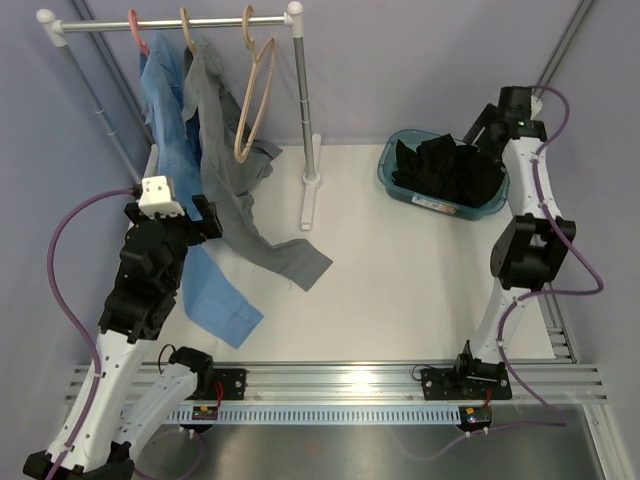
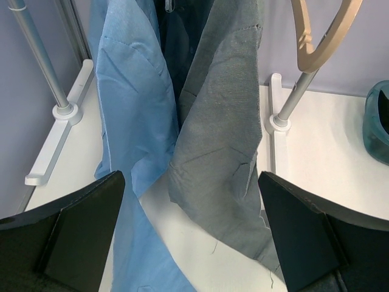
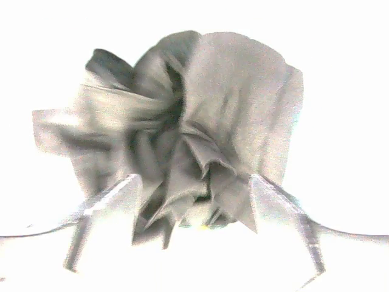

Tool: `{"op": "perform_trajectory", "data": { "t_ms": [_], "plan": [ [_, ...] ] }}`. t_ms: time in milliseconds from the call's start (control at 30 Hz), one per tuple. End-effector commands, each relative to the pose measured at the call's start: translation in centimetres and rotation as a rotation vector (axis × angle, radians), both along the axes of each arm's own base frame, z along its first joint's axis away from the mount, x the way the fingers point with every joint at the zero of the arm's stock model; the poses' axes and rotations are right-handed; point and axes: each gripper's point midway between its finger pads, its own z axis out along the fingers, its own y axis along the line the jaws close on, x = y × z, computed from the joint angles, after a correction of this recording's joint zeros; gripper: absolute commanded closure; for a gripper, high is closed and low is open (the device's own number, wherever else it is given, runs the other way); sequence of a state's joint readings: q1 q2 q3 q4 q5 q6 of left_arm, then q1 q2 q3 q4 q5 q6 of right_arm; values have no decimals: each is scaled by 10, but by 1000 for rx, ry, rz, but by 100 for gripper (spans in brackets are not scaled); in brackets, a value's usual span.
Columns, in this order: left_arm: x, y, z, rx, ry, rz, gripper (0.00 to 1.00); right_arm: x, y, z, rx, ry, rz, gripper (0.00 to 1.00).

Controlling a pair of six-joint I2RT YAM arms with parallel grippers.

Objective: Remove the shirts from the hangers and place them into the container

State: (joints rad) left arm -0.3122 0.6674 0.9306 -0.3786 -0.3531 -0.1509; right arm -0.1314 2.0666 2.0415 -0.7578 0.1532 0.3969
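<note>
The tub [image 1: 398,186] sits at 2 o'clock on the bench [image 1: 400,290], with the black shirt [image 1: 447,170] bunched inside it. The right jaws hang over the tub's far side at 1 o'clock. In the wrist view they stand wide apart with the crumpled, washed-out cloth between and beyond their tips. They pinch nothing, but whether they touch the cloth cannot be told.

The rail [image 1: 170,22] runs across 11 to 12 o'clock. The blue shirt [image 1: 165,120] hangs from the pink hanger [image 1: 137,30] at its left end, its tail spread on the bench at 7 o'clock. Just beside it, the grey shirt [image 1: 222,180] hangs from a tan hanger [image 1: 187,25], overlapping the blue one, and its lower part trails across the bench toward 5 o'clock. A second tan hanger [image 1: 255,100] hangs bare and tilted near the rail's right post.

The left jaws, at 9 o'clock, are spread wide and hold nothing. They face the two hanging shirts, with the grey one nearest between the tips.
</note>
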Motion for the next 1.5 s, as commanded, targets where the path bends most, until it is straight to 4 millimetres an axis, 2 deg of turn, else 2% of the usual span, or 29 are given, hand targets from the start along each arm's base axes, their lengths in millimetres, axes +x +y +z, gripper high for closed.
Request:
{"op": "perform_trajectory", "data": {
  "t_ms": [0, 33, 100, 133, 200, 233, 267, 300, 333, 400, 433, 467, 500, 533, 600, 633, 833, 867, 900, 933, 967, 1000, 1200, 1467],
  "plan": [
    [-12, 7, 33, -19, -65, 19, 1, -34, -8, 111, -108, -201, -16, 11],
    [-15, 9, 33, -8, -50, 20, 1, -50, -5, 131, -115, -242, -16, 10],
    [-23, 12, 45, -13, -69, 20, 1, -67, 0, 152, -105, -300, -12, 6],
    [-27, 12, 44, -13, -59, 19, 1, -86, 4, 169, -102, -342, -10, 5],
    [-37, 14, 56, -24, -82, 11, 1, -107, 11, 187, -88, -400, 5, 5],
    [-42, 15, 55, -18, -68, 7, 1, -117, 14, 196, -87, -430, 10, 5],
    [-47, 16, 57, -17, -70, 5, 1, -141, 18, 214, -94, -490, 18, 5],
    [-56, 20, 66, -20, -93, 5, 1, -154, 20, 222, -105, -515, 23, 4],
    [-63, 23, 62, -5, -74, 7, 1, -181, 23, 241, -120, -574, 22, 4],
    [-79, 30, 69, -5, -97, 19, 1, -210, 26, 257, -155, -625, 36, 2],
    [-87, 33, 70, 0, -96, 22, 1, -239, 29, 272, -168, -681, 35, 1],
    [-93, 36, 71, 1, -103, 26, 1, -254, 31, 279, -178, -713, 37, 1],
    [-99, 39, 72, -2, -111, 31, 1, -267, 34, 284, -187, -738, 52, 1],
    [-111, 43, 75, -8, -126, 34, 1, -293, 38, 291, -196, -789, 57, 1],
    [-122, 47, 76, -17, -139, 36, 1, -318, 46, 296, -203, -841, 84, 1],
    [-131, 50, 77, -19, -148, 35, 1, -339, 50, 297, -209, -879, 90, 1],
    [-162, 62, 72, -14, -145, 49, 1, -400, 64, 287, -241, -969, 138, 0],
    [-169, 66, 72, -23, -159, 63, 1, -405, 66, 284, -235, -988, 149, 0],
    [-172, 68, 69, -29, -156, 71, 1, -403, 71, 274, -218, -984, 175, 1],
    [-174, 70, 67, -34, -160, 80, 1, -416, 74, 278, -218, -1038, 180, 0],
    [-177, 73, 62, -36, -165, 89, 1, -417, 76, 276, -213, -1051, 190, 1],
    [-177, 74, 59, -39, -164, 94, 1, -418, 78, 269, -206, -1054, 206, 1],
    [-179, 78, 39, -47, -148, 122, 1, -413, 83, 261, -179, -1062, 238, 1],
    [-170, 70, 29, -56, -111, 96, 1, -417, 81, 257, -201, -1084, 240, 1]
  ]
}}
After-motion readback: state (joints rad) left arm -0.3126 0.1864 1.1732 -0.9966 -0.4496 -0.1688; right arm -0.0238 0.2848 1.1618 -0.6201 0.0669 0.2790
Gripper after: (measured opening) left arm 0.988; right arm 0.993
